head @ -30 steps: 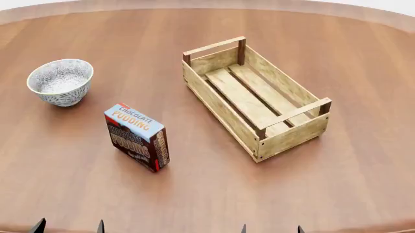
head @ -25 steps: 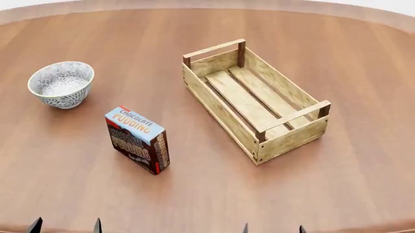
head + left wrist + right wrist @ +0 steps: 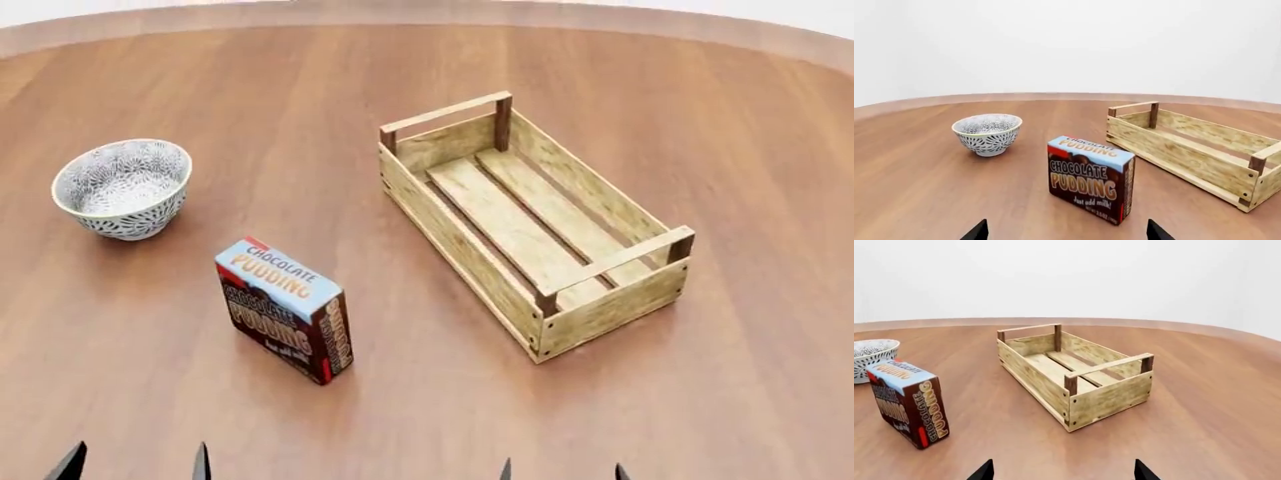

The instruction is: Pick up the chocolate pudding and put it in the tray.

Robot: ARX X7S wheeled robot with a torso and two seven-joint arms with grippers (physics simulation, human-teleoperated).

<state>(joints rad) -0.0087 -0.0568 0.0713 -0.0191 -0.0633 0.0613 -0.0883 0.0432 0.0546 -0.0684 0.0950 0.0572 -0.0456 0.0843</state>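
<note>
Both grippers sit low at the near edge of the round wooden table (image 3: 427, 420), with only their dark fingertips poking into sight. The left gripper (image 3: 134, 462) has its two tips spread wide, and the chocolate pudding (image 3: 283, 309) stands on the table out ahead of it, a little toward the middle, well clear of the tips and untouched. From the left wrist camera the carton sits between the two fingertips (image 3: 977, 231), beyond them. The right gripper (image 3: 562, 470) is likewise spread wide and holds nothing; the carton is off to its left, apart from it.

The chocolate pudding stands upright on one narrow side, turned at an angle to the table's near edge. Its top face is light blue with orange lettering, and its broad front is dark brown with yellow-orange "CHOCOLATE PUDDING" lettering and a red strip along one corner.

The tray (image 3: 534, 222), a light-wood slatted crate with darker corner posts and a bar handle at each end, lies slantwise to the right of the carton, apart from it, nothing inside. A patterned bowl (image 3: 122, 188) sits toward the table's left side, beyond the carton.
</note>
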